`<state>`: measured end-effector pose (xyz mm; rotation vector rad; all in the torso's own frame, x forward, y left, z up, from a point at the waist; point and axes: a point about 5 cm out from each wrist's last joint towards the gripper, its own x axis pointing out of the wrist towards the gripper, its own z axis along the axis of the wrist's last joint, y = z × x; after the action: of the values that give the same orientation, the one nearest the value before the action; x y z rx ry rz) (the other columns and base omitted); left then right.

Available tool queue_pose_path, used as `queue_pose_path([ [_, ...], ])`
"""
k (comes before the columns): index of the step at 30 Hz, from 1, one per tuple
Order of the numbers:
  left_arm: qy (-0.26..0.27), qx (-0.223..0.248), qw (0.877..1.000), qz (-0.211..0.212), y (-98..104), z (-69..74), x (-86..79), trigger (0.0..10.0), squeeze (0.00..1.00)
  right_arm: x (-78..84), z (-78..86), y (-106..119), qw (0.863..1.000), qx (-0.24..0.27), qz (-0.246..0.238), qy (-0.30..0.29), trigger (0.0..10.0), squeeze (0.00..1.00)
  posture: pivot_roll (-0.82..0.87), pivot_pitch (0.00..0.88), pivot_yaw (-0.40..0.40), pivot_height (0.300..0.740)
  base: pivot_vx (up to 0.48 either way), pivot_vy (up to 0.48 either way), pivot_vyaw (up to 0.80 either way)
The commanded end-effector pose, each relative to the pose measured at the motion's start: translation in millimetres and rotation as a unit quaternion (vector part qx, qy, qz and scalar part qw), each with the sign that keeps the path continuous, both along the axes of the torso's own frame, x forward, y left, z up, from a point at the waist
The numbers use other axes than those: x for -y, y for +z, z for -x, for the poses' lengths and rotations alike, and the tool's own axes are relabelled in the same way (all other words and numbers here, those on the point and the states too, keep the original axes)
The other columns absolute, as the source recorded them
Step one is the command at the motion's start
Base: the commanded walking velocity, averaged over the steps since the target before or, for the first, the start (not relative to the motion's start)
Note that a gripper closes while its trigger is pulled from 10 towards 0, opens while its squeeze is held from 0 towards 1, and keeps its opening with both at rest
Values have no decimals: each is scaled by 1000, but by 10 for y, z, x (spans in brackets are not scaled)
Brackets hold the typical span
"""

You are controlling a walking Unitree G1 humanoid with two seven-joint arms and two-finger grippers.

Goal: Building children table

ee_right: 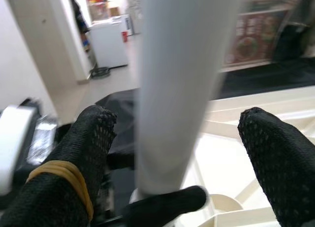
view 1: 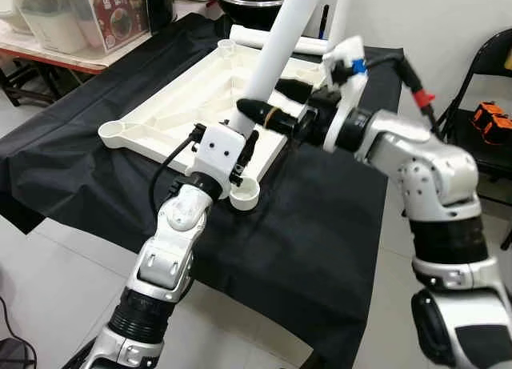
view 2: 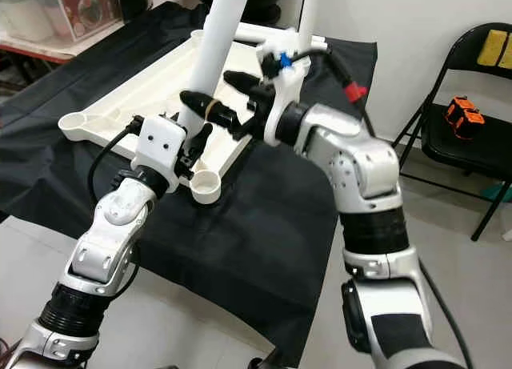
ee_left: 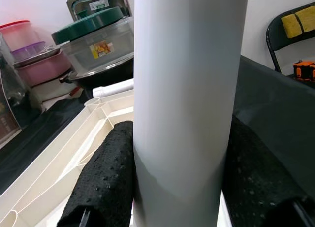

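The white table leg (view 1: 276, 53) is held low on its shaft by the left gripper (view 1: 242, 145), whose fingers (ee_left: 101, 180) are pressed against both sides of the tube, just above the upturned white table panel (view 1: 172, 105) that lies on the black-draped tabletop (view 1: 320, 225). The right gripper (view 1: 284, 105) is set at the leg a little higher up, its fingers (ee_right: 88, 138) spread wide on either side of the tube and not closed on it. The leg's long axis is seen to run steeply upward from the panel's near edge, leaning toward the far right, with its upper end cut off by the frame and its lower end hidden behind the left gripper. The main risk is judged to be a crooked seating: since the leg is tilted rather than square to the panel, it could jam or miss the round corner socket (view 1: 244, 194), which stands empty just beside the grip. A slip through the one firm hold could also be caused by the smooth tube, and the panel might be dragged across the cloth.
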<state>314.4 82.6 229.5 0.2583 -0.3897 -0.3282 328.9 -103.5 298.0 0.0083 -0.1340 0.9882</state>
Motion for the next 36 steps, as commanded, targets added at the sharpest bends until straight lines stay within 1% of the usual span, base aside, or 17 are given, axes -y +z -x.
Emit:
queue_pose_path([
  [1, -9, 13, 1000, 3, 66, 35, 25, 0, 0, -63, 28, -73, 1000, 4, 9, 14, 10000, 0, -30, 104, -24, 740, 0, 0, 0],
  [2, -16, 15, 1000, 5, 82, 52, 47, 0, 0, -84, 22, -145, 1000, 8, 2, 15, 10000, 0, -29, 104, -22, 740, 0, 0, 0],
  [6, -33, 15, 999, 7, 87, 82, 78, 0, 0, -110, 16, -176, 1000, 9, -17, 23, 10000, 0, -25, 103, -19, 740, 0, 0, 0],
  [9, -40, 15, 999, 1, 82, 103, 90, 0, 0, -152, 22, -196, 999, 17, -15, 30, 10000, 0, -24, 104, -20, 740, 0, 0, 0],
  [12, -40, 14, 999, -1, 75, 108, 92, 0, 0, -173, 5, -183, 999, 22, -14, 25, 10000, 0, -22, 102, -22, 740, 0, 0, 0],
  [13, -39, 14, 999, 0, 73, 109, 92, 0, 0, -178, -4, -165, 999, 27, -15, 23, 8980, 0, -20, 102, -23, 740, 0, 0, 0],
  [15, -39, 14, 999, -1, 73, 109, 92, 0, 0, -178, -3, -159, 999, 30, -14, 24, 8980, 0, -20, 102, -23, 740, 0, 0, 0],
  [16, -39, 15, 999, -3, 73, 110, 92, 0, 0, -174, 2, -157, 999, 37, -3, 24, 0, 0, -23, 101, -24, 740, 0, 0, 0],
  [24, -41, 17, 999, -3, 87, 115, 100, 0, 0, -153, 4, -132, 999, 45, -3, 21, 0, 0, -27, 99, -24, 740, 0, 0, 0],
  [30, -43, 18, 999, -2, 94, 124, 104, 0, 0, -169, -2, -125, 999, 50, -5, 17, 0, 0, -25, 100, -25, 740, 0, 0, 0],
  [31, -45, 15, 999, 3, 90, 127, 99, 1961, 0, -170, -12, -125, 999, 50, -7, 11, 0, 0, -25, 101, -25, 740, 0, 0, 0],
  [32, -45, 15, 999, 3, 90, 127, 99, 1961, 0, -170, -12, -125, 999, 50, -7, 11, 0, 0, -25, 101, -25, 740, 0, 0, 0],
  [33, -51, 10, 999, 8, 87, 136, 98, 10000, 1000, -169, -24, -122, 999, 50, -11, 4, 0, 0, -24, 103, -25, 740, 0, 0, 0],
  [36, -47, 5, 999, 17, 94, 135, 80, 10000, 1000, -166, -44, -109, 999, 49, -20, -6, 0, 0, -25, 105, -26, 740, 0, 0, 0],
])
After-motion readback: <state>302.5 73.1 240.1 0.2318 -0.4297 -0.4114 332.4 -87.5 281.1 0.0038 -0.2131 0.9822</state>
